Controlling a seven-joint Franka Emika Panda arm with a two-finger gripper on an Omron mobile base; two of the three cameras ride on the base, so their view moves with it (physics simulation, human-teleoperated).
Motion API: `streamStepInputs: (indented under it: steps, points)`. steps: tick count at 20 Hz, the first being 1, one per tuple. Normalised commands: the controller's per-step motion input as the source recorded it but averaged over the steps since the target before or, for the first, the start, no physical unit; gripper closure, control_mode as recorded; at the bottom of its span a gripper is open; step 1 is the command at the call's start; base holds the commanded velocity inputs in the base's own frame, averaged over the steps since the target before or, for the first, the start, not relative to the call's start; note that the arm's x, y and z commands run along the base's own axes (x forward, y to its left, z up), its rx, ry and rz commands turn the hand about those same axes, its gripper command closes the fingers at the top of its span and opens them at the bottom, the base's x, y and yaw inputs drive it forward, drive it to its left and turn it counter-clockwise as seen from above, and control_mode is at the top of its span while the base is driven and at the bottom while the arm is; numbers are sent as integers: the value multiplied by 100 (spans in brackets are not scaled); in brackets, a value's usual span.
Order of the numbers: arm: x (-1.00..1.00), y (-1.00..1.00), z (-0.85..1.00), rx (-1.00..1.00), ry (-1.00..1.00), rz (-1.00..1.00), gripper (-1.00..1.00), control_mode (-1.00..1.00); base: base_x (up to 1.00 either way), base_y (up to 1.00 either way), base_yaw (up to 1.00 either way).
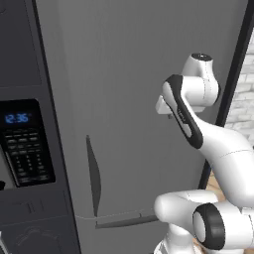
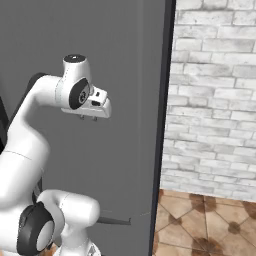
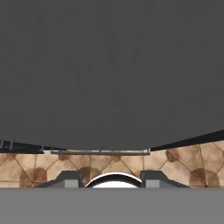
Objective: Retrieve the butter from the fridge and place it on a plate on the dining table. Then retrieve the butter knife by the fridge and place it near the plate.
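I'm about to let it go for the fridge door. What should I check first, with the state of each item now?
1. Fridge door shut, so it must be opened: ok.
2. Curved door handle in sight and unobstructed: ok.
3. Claw free of any load: ok, nothing between the fingers.
4. Claw lined up with the handle: not ok, it hangs higher and off to the side.
5. Claw wide enough for the handle: cannot tell.
6. Butter's place inside: cannot tell, door hides it.
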Motion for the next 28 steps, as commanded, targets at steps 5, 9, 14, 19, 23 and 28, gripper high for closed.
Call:
streamStepInputs:
  steps: [5,9,14,19,23,28]
  points:
    - [-18,1,-18,-6,2,0,-100,-100,0,0,0]
    - [-72,3,-53,-8,-11,0,-100,-100,0,0,0]
    - [-27,15,-68,-2,-16,0,-100,-100,0,0,0]
    - [0,0,-7,0,0,0,-100,100,-11,7,0]
    - [0,0,0,0,0,0,-100,100,-64,8,0]
    - [0,0,0,0,0,0,-100,100,-67,70,0]
